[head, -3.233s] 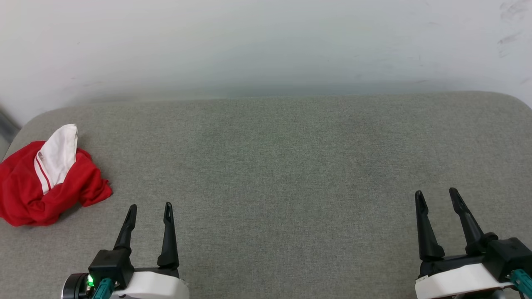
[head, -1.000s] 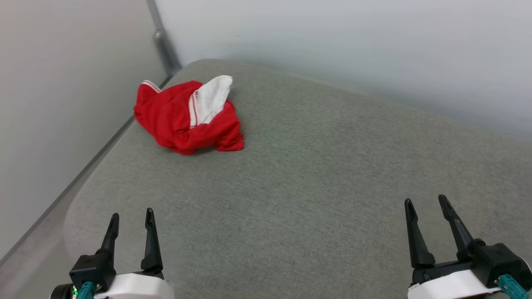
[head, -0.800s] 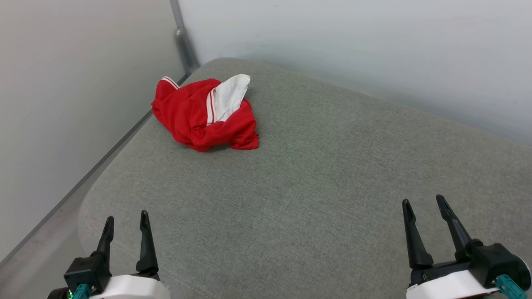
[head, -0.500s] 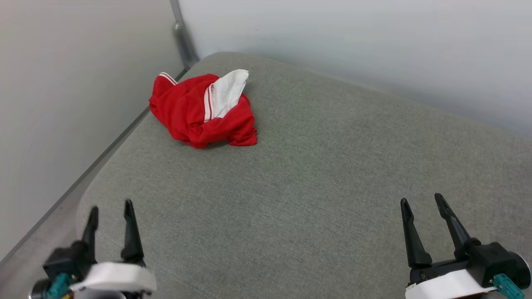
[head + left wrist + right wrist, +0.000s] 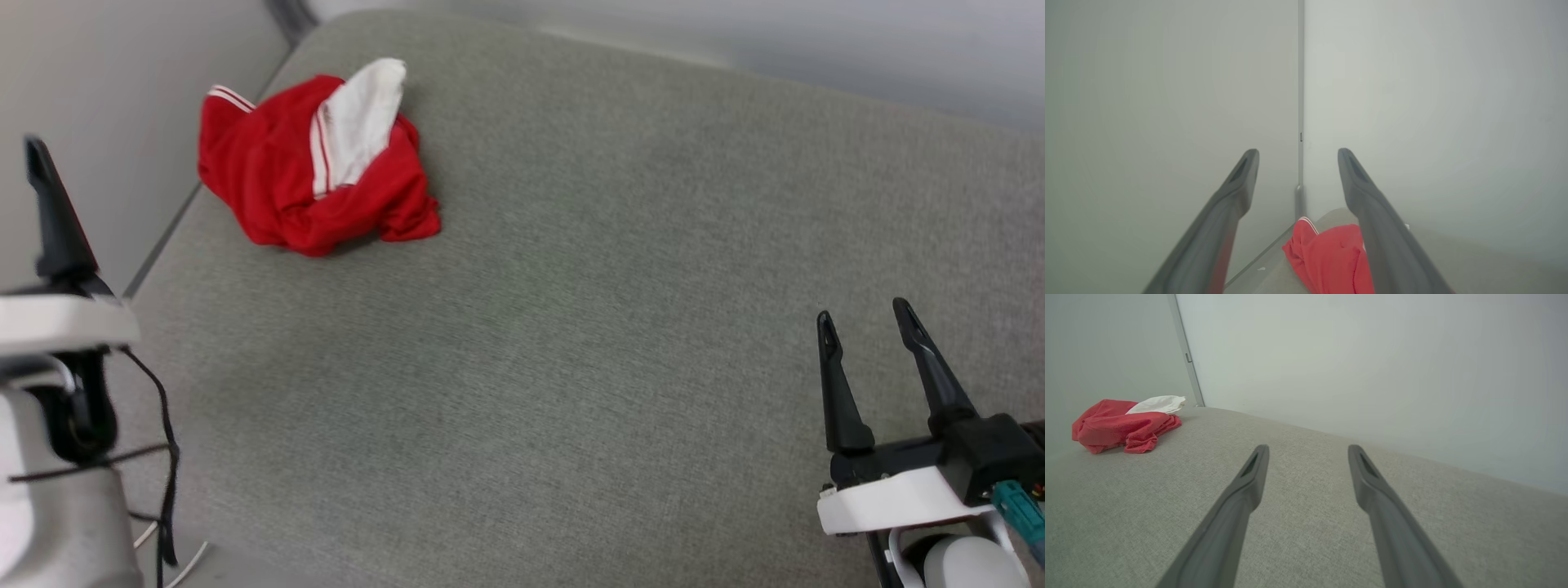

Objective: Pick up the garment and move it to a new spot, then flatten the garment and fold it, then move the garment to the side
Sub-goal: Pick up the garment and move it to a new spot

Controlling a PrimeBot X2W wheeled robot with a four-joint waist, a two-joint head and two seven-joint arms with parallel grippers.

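Garment [image 5: 314, 175]: red jersey, crumpled in a loose heap at the far left corner of the grey cushion [image 5: 571, 327], close to its left edge and well apart from both grippers.

Head view, from above: a white sleeve [image 5: 359, 122] lies across the top of the heap, with red-and-white stripes along its seam. A second striped band sits at the heap's far-left edge.

Right wrist view, side-on: the heap sits low, folds bunched at its near end, the white sleeve on top pointing toward the room corner.

Left wrist view: red cloth low in frame, between the fingers and partly behind the one on that view's right.

Left gripper [image 5: 1297, 154]: fingers spread wide, nothing between them, aimed at the wall corner. The head view catches one finger [image 5: 53, 220] at its left edge, with a black cable [image 5: 163, 425] hanging by the arm.

Right gripper [image 5: 863, 312]: fingers spread, empty, over the cushion's near right.

Surface: woven grey fabric, rounded corners.

Room: plain pale walls [image 5: 1372, 355], with a grey vertical strip [image 5: 1300, 81] at their junction.
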